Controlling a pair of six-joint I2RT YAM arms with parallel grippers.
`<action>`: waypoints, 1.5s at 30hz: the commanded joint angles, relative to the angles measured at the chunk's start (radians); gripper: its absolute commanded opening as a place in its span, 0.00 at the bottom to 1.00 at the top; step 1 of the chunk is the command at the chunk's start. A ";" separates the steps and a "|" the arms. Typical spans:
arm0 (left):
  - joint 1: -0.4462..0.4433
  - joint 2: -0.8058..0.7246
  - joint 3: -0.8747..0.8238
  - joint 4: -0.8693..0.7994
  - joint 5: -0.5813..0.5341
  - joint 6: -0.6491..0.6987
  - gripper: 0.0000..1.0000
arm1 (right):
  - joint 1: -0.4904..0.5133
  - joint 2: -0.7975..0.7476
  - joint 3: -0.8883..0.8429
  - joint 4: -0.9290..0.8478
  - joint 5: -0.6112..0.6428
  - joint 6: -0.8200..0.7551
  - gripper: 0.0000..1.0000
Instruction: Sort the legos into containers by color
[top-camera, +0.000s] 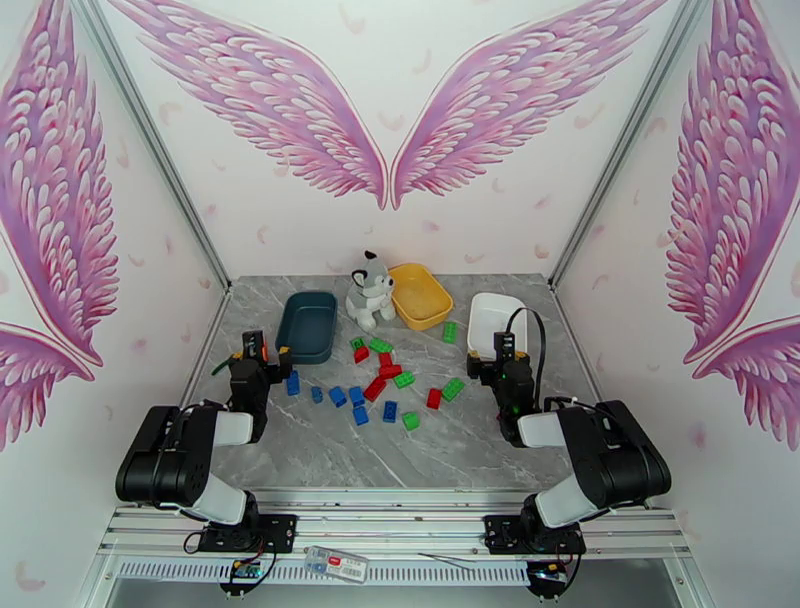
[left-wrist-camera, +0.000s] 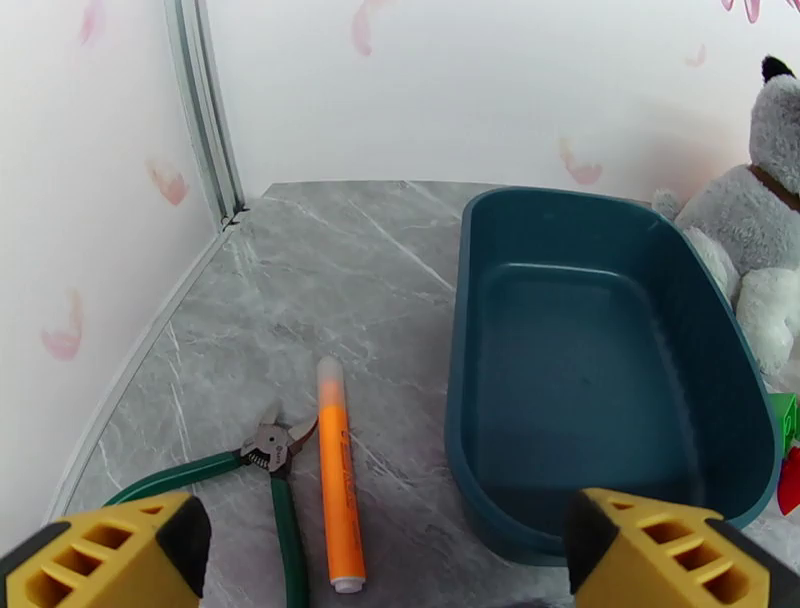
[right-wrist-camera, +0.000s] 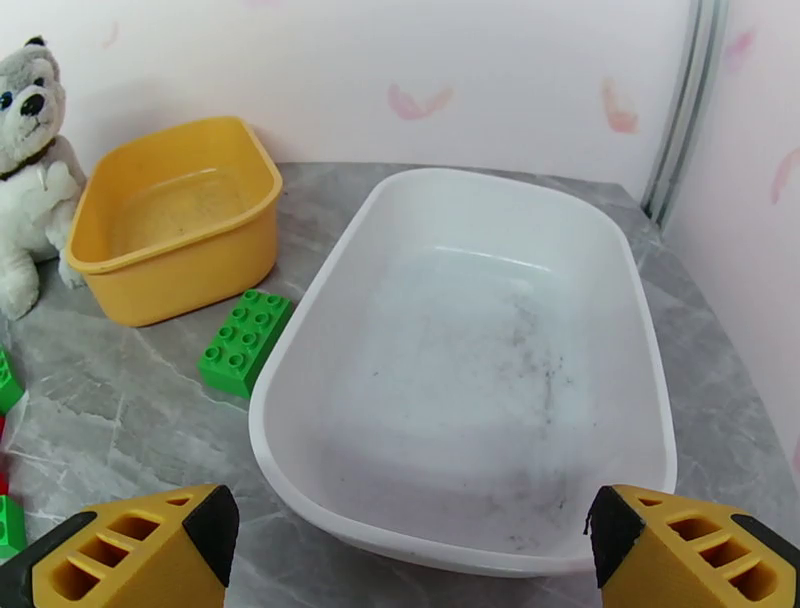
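Observation:
Several red, green and blue legos (top-camera: 377, 386) lie scattered in the middle of the grey table. One green lego (right-wrist-camera: 245, 342) rests between the yellow tray (right-wrist-camera: 175, 233) and the white tray (right-wrist-camera: 470, 370). The dark teal tray (left-wrist-camera: 600, 360) stands at the back left and holds nothing. My left gripper (top-camera: 256, 352) hovers open just left of the teal tray (top-camera: 307, 325), its yellow fingertips (left-wrist-camera: 110, 555) wide apart. My right gripper (top-camera: 503, 352) is open at the near end of the white tray (top-camera: 493, 322), nothing between its fingertips (right-wrist-camera: 690, 550).
A grey-white plush husky (top-camera: 370, 291) sits between the teal and yellow tray (top-camera: 420, 295). Green-handled pliers (left-wrist-camera: 262, 465) and an orange marker (left-wrist-camera: 337, 475) lie left of the teal tray. Walls close in the table on the left, back and right.

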 joint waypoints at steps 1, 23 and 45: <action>0.001 -0.009 0.022 -0.025 0.016 0.004 0.99 | -0.009 -0.003 0.024 -0.018 -0.020 0.003 0.99; 0.016 -0.010 0.020 -0.022 0.048 -0.005 0.99 | -0.009 -0.003 0.023 -0.016 -0.022 0.002 0.99; 0.007 -0.013 0.021 -0.028 0.074 0.015 0.99 | -0.010 -0.003 0.025 -0.019 -0.032 -0.001 0.99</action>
